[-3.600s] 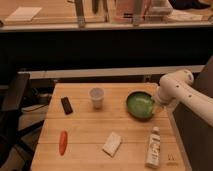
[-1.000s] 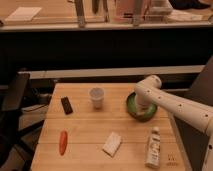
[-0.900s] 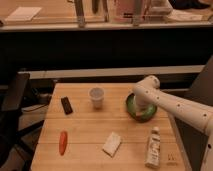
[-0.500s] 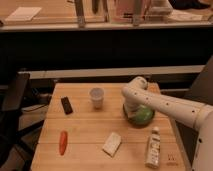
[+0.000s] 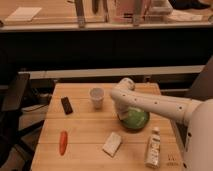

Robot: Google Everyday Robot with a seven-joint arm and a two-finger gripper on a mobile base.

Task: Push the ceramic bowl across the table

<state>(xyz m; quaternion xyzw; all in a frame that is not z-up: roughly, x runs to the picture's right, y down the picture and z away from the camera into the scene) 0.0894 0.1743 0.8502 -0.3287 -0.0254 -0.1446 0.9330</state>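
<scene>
Camera view looked down on a wooden counter (image 5: pixel 85 130) with the white arm reaching in from the right. The jaws (image 5: pixel 121 116) sat low at the left edge of the green bowl (image 5: pixel 135 119), most likely on its rim; whether they were apart or together could not be told, since the wrist hid them. The bowl lay right of the counter's middle, partly covered by the forearm. That low, sideways placement suited a drag rather than a lift, as a hold on the left rim would tend to draw the bowl along with the hand.

A whitish cup (image 5: pixel 97 97) stood just left of the elbow, near but apart from the bowl. A white packet (image 5: pixel 112 144) lay near the front, just beyond the bowl's near-left side, and a bottle (image 5: pixel 153 147) lay at the near right. Both sat close to the likely path and could be knocked. A dark remote-like bar (image 5: pixel 66 105) and an orange carrot-like object (image 5: pixel 63 142) lay well apart on the left.
</scene>
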